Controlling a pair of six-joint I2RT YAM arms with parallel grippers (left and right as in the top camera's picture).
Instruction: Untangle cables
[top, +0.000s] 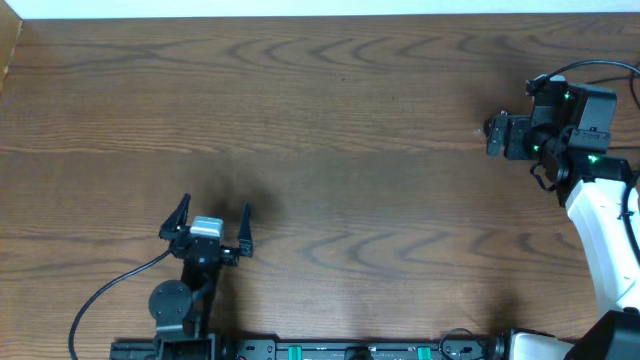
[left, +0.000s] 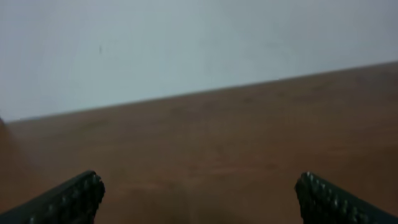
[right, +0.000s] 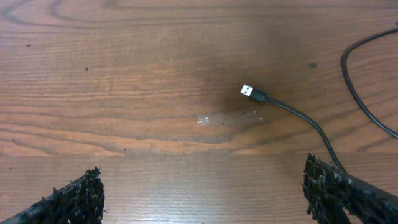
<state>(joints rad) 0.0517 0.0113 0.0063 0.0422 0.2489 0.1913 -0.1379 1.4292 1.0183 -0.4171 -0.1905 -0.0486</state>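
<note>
With the left pincer and right pincer both wide open and empty, the right one should drop squarely over the black cable lying on the bench just ahead of it, pinching behind the plug.

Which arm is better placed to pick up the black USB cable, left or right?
Right. The open right gripper hangs above the black cable, USB plug just ahead. The open left gripper has no cable in its wrist view.
</note>
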